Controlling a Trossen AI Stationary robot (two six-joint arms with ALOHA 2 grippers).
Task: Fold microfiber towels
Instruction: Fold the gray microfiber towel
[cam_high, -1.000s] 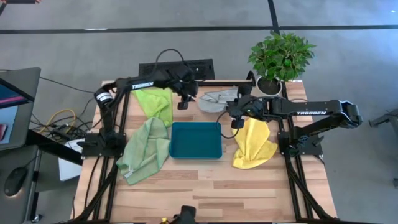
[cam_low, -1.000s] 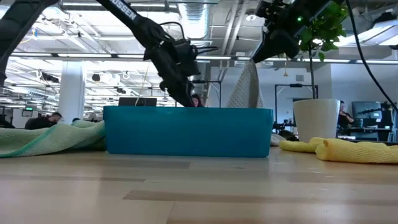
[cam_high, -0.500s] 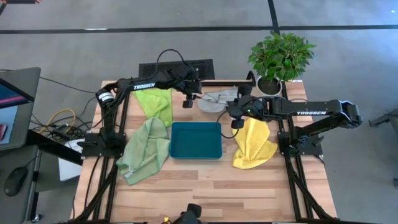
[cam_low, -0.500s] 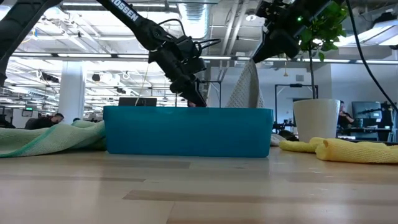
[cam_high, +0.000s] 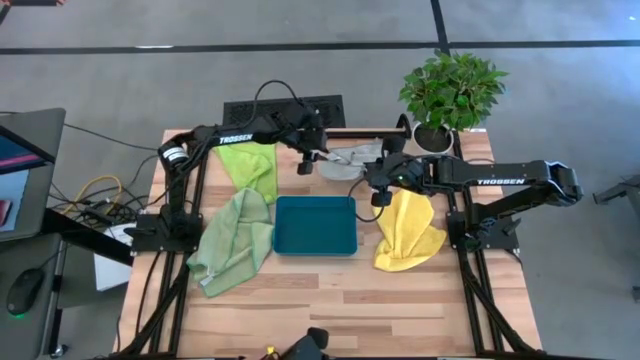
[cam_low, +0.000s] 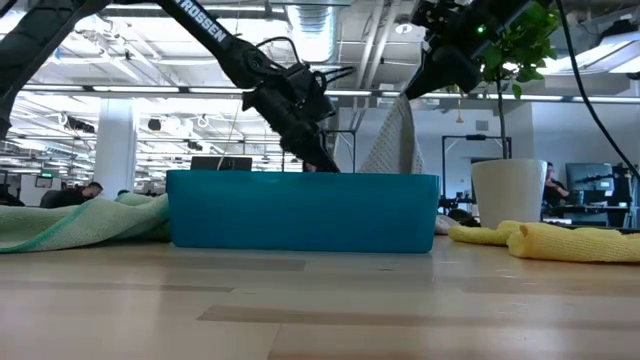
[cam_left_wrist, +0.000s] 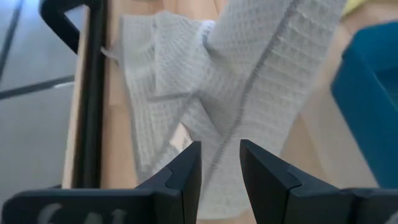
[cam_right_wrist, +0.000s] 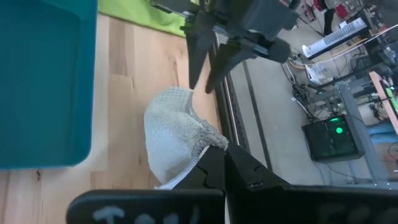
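- Wooden counter under both arms carries your four towels around a teal tray.
- Your right tool is clamped on the light grey towel, lifting one corner; the rest trails on the counter beyond the tray.
- Your left tool hovers just above that towel, fingers narrowly parted, holding nothing.
- Lime green towel and sage towel lie beside the left arm, yellow towel under the right.

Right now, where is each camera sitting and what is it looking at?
High view: above, looking straight down; both arms, teal tray.
Low view: at table height, looking across; tray wall, arms coming from above.
Left wrist view: on the left arm, past the open left gripper at the grey towel.
Right wrist view: on the right arm; right gripper pinches it.
All four share the grey towel.
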